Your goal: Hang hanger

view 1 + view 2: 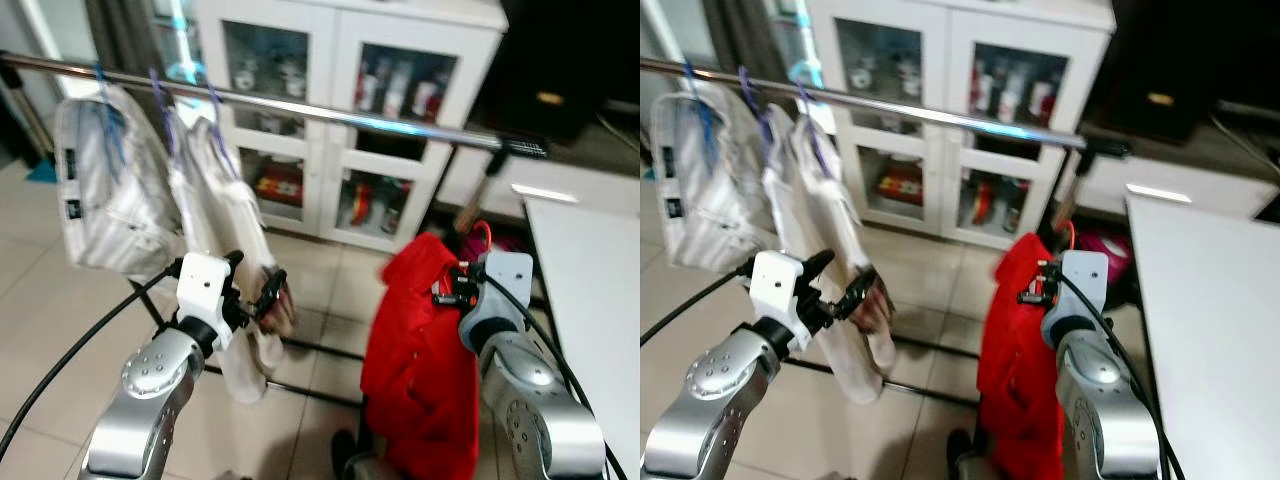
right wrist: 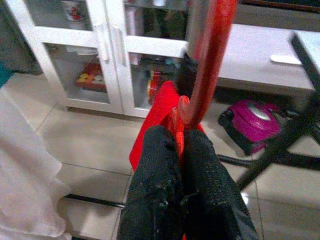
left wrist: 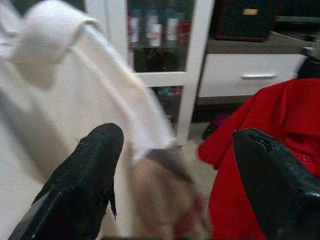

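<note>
- The right pincer [image 2: 182, 150], fingers pressed together, pinches the neck of a red plastic hanger [image 2: 207, 65] carrying a red fabric jacket [image 1: 420, 350], which drapes below and beside that pincer.
- The long silver metal clothes rail [image 1: 330, 112] runs above and ahead of both pincers; the hanger's hook looks well short of it, so the hanging step is judged not yet done.
- The left pincer [image 1: 262, 292] is spread and carries nothing, with a white hanging garment [image 3: 100, 100] just ahead of its fingers.
- Risk: the jacket's weight could twist the hanger in so narrow a grip, tipping the hook so it misses the rail.
- Risk: the spread left pincer could snag the white garment if it advances.
- Open room: the bare stretch of rail above the right pincer, between the pale garments and the rail's black end [image 1: 520, 148]; a white tabletop [image 1: 590, 260] edge borders that pincer's outer side.
</note>
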Motion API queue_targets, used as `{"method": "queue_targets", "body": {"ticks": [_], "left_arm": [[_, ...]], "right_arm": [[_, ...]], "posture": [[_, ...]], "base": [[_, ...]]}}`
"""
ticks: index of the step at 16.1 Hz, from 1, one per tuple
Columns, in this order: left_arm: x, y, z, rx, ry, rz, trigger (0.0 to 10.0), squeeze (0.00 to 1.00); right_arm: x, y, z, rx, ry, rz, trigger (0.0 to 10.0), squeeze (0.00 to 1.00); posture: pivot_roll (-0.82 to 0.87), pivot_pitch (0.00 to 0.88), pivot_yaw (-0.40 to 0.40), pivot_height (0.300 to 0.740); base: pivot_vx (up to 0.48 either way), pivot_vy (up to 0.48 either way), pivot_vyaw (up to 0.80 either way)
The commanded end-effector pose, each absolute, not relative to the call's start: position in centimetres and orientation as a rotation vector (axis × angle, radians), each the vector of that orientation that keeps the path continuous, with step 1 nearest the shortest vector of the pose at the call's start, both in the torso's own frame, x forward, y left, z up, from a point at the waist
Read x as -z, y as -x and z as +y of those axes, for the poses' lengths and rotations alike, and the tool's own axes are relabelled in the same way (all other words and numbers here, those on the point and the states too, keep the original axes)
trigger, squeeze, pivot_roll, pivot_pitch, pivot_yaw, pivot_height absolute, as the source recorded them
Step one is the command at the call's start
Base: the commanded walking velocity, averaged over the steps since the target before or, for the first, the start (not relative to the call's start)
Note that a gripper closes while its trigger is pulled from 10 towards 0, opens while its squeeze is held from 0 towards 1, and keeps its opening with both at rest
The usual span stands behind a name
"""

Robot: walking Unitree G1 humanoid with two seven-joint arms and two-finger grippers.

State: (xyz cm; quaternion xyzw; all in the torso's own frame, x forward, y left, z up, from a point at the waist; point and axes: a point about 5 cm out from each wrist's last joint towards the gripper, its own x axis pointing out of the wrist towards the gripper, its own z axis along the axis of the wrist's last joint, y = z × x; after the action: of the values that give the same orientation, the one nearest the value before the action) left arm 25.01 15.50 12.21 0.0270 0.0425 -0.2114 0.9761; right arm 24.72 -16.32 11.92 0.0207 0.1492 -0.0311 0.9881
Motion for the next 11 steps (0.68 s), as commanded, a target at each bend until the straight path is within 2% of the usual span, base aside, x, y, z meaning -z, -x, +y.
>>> {"method": "queue_targets", "body": {"ticks": [1,11], "left_arm": [[-12.3,-25.16,15.3,0.441,-0.06,0.081,10.0,0.0],[-12.38,-25.38,15.46,0.455,-0.063,0.082,10.0,0.0]], "right_arm": [[-12.43,-24.76,-16.62,0.082,-0.04,0.282,10.0,0.0],[-12.43,-24.85,-16.07,0.071,-0.058,0.284,10.0,0.0]], "posture": [[-0.06,0.0,-0.009,0.74],[-0.05,0.0,-0.006,0.74]], "base": [[-0.307,0.0,-0.8],[-0.311,0.0,-0.8]]}}
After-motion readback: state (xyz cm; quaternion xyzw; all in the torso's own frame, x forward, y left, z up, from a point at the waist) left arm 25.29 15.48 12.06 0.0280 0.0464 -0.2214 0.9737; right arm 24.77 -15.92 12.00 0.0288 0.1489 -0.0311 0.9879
